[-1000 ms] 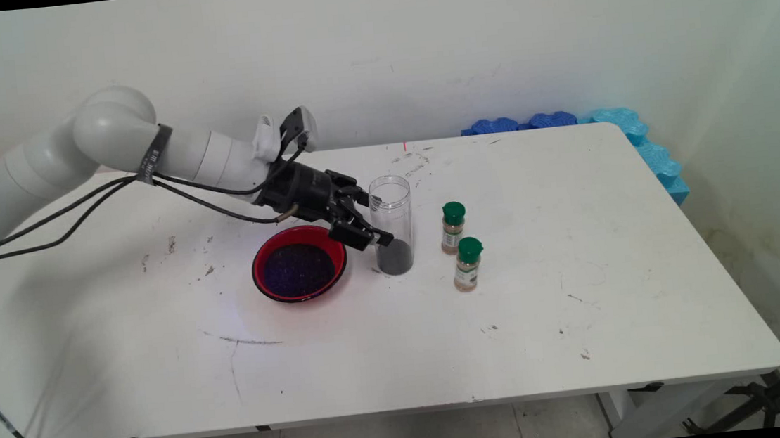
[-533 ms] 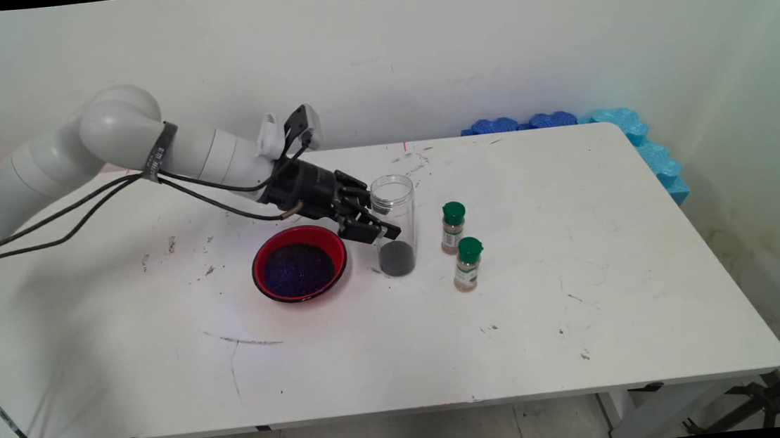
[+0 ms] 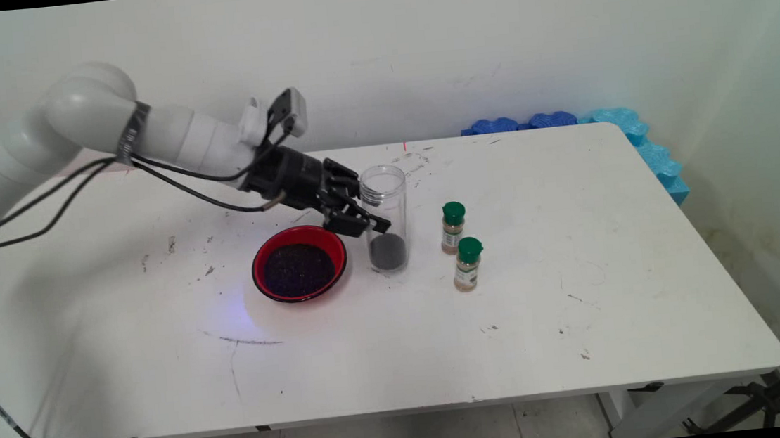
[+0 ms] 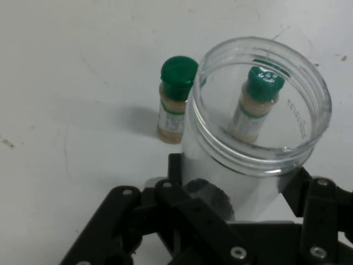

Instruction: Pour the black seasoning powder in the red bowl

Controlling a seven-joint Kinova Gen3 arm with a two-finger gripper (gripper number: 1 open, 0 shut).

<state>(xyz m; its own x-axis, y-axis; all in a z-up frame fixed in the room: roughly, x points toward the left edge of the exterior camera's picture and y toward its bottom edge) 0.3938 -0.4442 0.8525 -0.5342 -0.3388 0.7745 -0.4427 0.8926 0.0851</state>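
white table (image 3: 581, 301), pale wall: gripper (image 3: 360, 216) (image 4: 237, 182) clamping a clear jar (image 3: 385, 216) (image 4: 259, 127).
no lettering is reading clearly on two green-capped bottles (image 3: 453, 227) (image 4: 175, 99).

One clear jar (image 3: 386, 218), one red bowl (image 3: 299, 263), two green-capped spice bottles (image 3: 453, 227)

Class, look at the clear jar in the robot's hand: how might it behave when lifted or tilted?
The clear jar is tall and narrow, so probably tippy. It has no lid, so the dark grains at its bottom may spill. Its smooth wall could slip in the hand.
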